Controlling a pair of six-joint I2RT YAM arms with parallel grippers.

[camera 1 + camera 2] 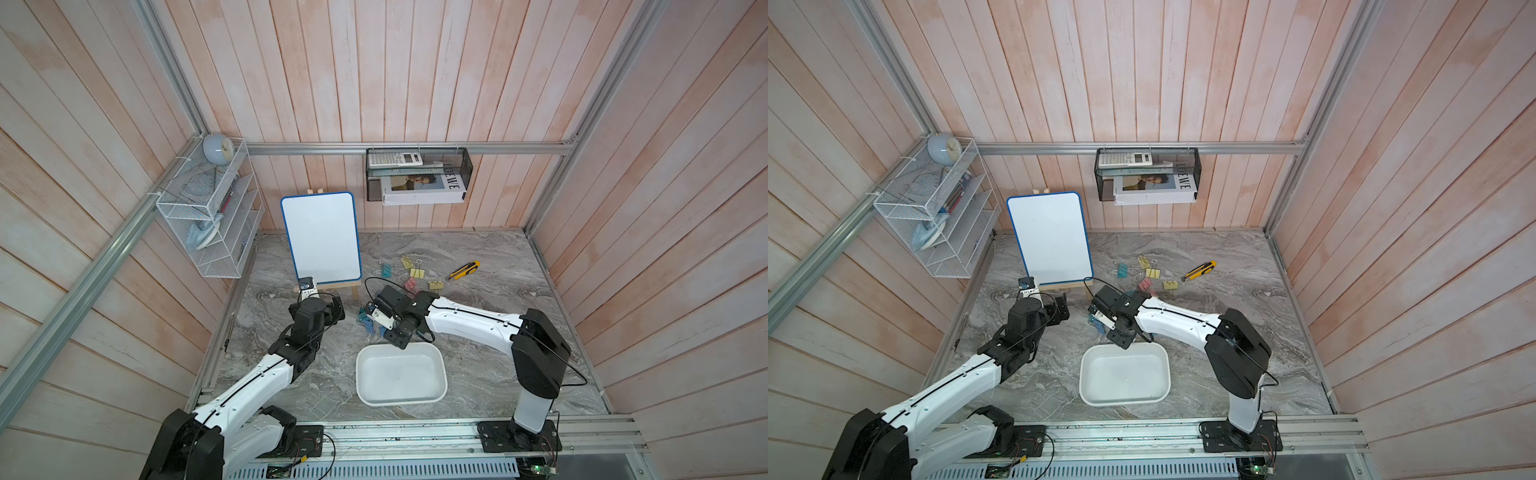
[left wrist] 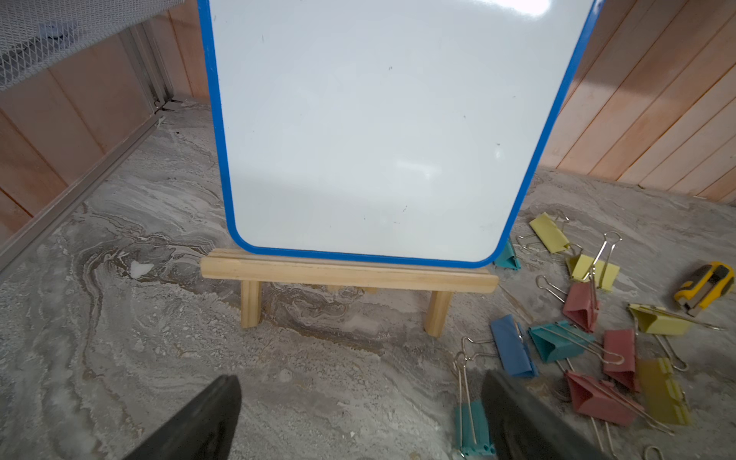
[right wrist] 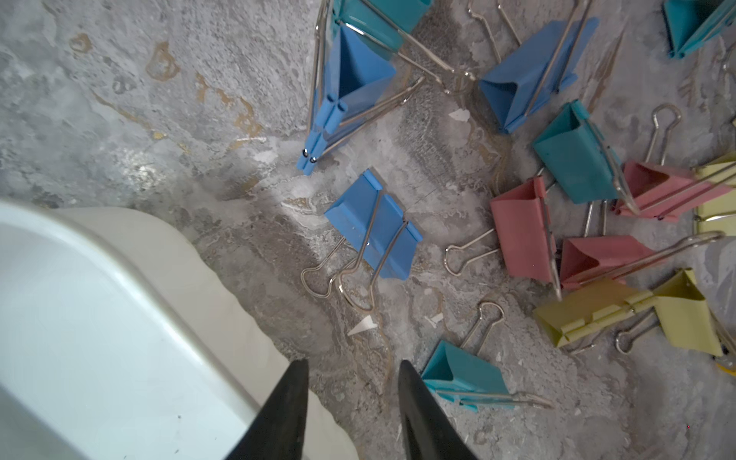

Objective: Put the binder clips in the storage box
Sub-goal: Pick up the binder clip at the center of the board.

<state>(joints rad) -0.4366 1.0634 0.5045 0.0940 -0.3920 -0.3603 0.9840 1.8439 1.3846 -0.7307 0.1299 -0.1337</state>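
- Right wrist view: the right gripper (image 3: 353,362) hangs low with its two black fingers (image 3: 290,402) parted. Only bare marble table (image 3: 139,119) and a bit of the storage box's white edge show between them, and it pinches nothing.
- Close against one finger lies a teal clip (image 3: 464,372); I cannot tell whether they touch.
- On the other side of the fingers is a rounded corner of the storage box (image 3: 207,286), a white tub with a rolled rim.
- Just ahead of the fingertips a blue clip (image 3: 374,227) lies flat, with its wire handles folded toward the gripper.
- Beyond it the binder clips (image 3: 521,227) form a loose heap of blue, teal, pink and yellow, with several overlapping. All of them rest on the table outside the box.
- Left wrist view: the left gripper (image 2: 358,376) is spread wide over bare table and grips nothing. A further teal clip (image 2: 472,426) is partly hidden behind one finger.
- That gripper faces a blue-framed whiteboard (image 2: 378,119) standing on a wooden easel (image 2: 346,275).
- Both top views show the storage box (image 1: 399,378) (image 1: 1125,374) at the front of the table between the arms, with the right gripper just past its far rim.
- Farther back a few yellow clips (image 1: 417,272) lie near a utility knife (image 1: 1199,271).
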